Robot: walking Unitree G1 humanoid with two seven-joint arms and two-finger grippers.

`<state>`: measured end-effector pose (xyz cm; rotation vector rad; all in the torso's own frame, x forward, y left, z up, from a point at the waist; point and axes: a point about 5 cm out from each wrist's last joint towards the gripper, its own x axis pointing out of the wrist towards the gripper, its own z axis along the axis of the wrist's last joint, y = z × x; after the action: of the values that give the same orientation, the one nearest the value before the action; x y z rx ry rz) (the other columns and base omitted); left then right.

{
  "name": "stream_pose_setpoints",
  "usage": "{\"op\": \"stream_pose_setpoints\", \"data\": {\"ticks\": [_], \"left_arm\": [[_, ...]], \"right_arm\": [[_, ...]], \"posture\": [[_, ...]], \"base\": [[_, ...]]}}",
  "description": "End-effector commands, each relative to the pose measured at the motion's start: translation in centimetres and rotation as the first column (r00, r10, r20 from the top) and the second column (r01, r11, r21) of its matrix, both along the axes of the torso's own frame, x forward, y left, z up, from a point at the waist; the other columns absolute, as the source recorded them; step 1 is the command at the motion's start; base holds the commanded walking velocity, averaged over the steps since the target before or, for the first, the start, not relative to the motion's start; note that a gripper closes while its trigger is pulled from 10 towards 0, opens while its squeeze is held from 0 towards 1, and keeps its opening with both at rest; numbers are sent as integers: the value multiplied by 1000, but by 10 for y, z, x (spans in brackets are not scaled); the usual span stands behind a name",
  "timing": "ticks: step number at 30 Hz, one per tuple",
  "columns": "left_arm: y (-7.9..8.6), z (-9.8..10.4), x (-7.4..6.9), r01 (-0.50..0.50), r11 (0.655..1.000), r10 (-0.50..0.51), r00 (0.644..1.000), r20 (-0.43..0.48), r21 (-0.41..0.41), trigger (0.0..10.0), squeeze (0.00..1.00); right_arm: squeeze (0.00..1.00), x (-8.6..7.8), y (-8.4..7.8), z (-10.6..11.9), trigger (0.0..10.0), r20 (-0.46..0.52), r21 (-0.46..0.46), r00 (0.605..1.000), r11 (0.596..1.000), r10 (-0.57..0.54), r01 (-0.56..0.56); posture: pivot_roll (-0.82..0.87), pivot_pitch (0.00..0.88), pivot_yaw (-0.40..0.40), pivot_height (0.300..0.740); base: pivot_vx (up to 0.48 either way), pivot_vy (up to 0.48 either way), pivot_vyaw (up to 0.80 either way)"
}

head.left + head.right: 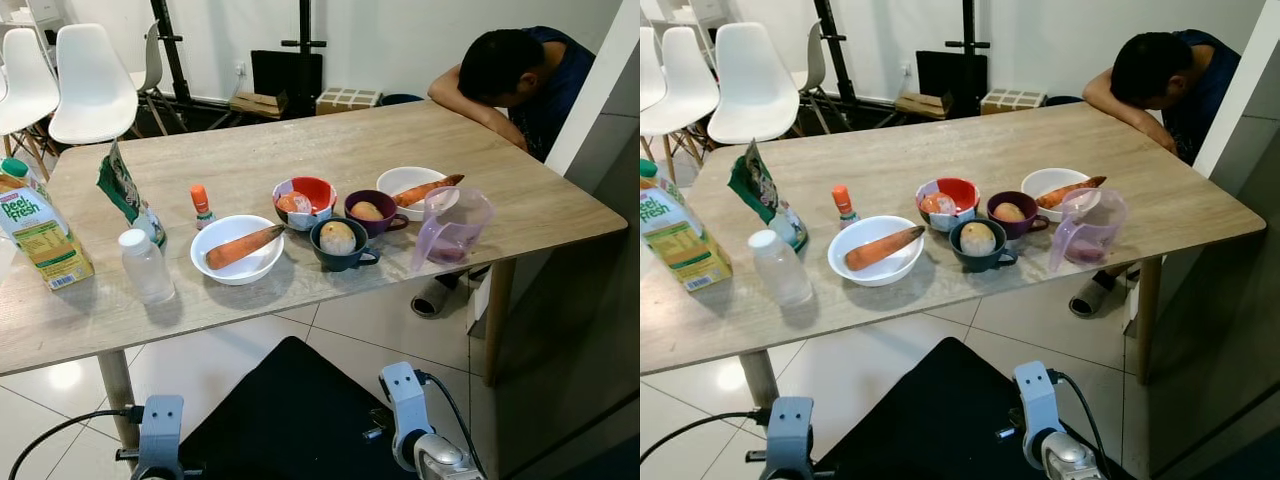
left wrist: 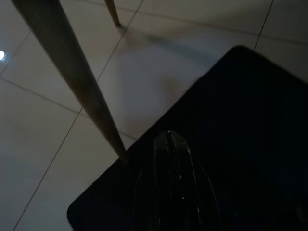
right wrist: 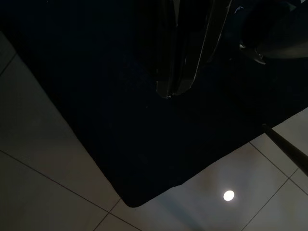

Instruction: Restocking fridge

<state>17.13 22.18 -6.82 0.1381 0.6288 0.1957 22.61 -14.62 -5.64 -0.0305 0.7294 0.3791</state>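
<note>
Wooden table (image 1: 560,205): near white bowl (image 1: 237,250) and far white bowl (image 1: 405,182) each hold a carrot, two dark cups (image 1: 340,245) hold potatoes. Left gripper (image 2: 168,144) is moving and right gripper (image 3: 174,84) hangs idle, both with fingers pressed together.

The light wood tabletop (image 1: 330,150) carries a white bowl (image 1: 238,249) near its front edge. Left of the bowl stand a clear bottle (image 1: 146,266), a green bag (image 1: 128,194) and a juice carton (image 1: 38,228). Right of it sit a red bowl (image 1: 305,201), two dark cups (image 1: 340,243), another white bowl (image 1: 412,187) and a purple jug (image 1: 452,226).
</note>
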Motion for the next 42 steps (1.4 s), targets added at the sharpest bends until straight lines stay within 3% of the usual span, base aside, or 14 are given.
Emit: {"op": "stream_pose_setpoints", "data": {"ticks": [1, 27, 42], "left_arm": [[7, -2, -3, 4, 1000, -4, 999, -34, 12, 10000, 0], [3, -8, -2, 16, 1000, -15, 991, -130, 1, 10000, 0], [0, -7, 3, 34, 999, -34, 990, -136, -3, 10000, 0]], "right_arm": [[0, -4, 1, -3, 10000, -20, -2, 1000, 1000, -4, 4], [0, 2, -6, 0, 10000, -17, -16, 999, 1000, -27, 27], [0, 6, -13, 3, 10000, -5, -26, 999, 999, -46, 46]], "posture": [[-127, 0, 24, 740], [-147, 0, 26, 740], [-172, 0, 42, 740]], "base": [[0, 0, 0], [0, 0, 0], [0, 0, 0]]}}
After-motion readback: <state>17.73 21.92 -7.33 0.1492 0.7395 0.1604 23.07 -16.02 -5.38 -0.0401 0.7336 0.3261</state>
